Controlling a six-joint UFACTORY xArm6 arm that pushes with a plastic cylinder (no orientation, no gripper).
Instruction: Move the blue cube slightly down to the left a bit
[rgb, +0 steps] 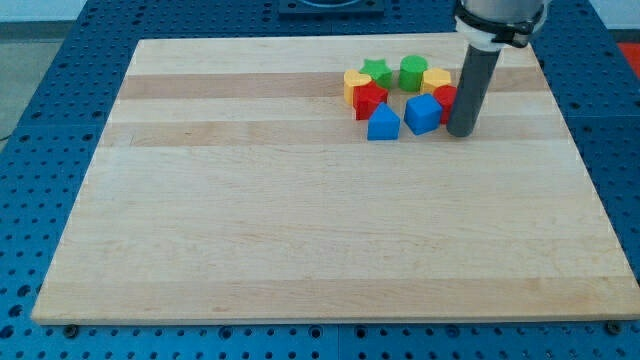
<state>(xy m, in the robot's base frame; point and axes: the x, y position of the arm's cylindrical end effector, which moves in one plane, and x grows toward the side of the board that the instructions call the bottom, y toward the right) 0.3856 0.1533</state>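
The blue cube (422, 113) sits in a cluster of blocks at the board's upper right. My tip (462, 131) stands just to the view's right of it, close to or touching its right side. A blue triangular block (383, 123) lies to the cube's left. A red block (445, 97) is partly hidden behind my rod, just above the cube's right.
Above the cube are a red star-like block (369, 99), a yellow block (353, 82), a green star (377, 71), a green cylinder (412, 71) and a yellow heart-like block (436, 79). The wooden board (300, 220) lies on a blue perforated table.
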